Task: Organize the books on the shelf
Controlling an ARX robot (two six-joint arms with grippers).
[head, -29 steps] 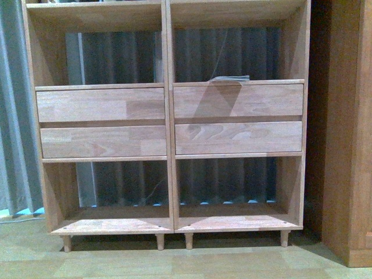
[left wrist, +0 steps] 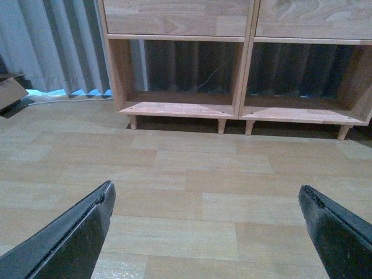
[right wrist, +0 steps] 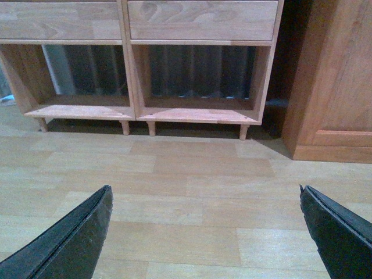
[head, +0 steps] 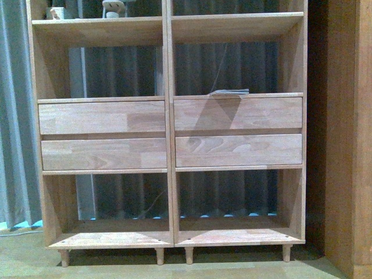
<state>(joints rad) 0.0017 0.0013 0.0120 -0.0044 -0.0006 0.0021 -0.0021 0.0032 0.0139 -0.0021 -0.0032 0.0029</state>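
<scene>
The light wood shelf fills the front view, with four drawer fronts in the middle and open compartments above and below. A thin book lies flat on the board above the right drawers; only its pale and teal edge shows. My left gripper is open over bare floor, well short of the shelf's bottom compartments. My right gripper is likewise open over the floor in front of the shelf. Neither holds anything. Neither arm appears in the front view.
A darker brown cabinet stands right of the shelf, also. Grey curtains hang left and behind. Small objects sit on the top left board. A dark box edge lies on the floor at the left.
The front view has tilted up: the shelf sits lower in the picture and the top left board with small objects on it has come into view.
</scene>
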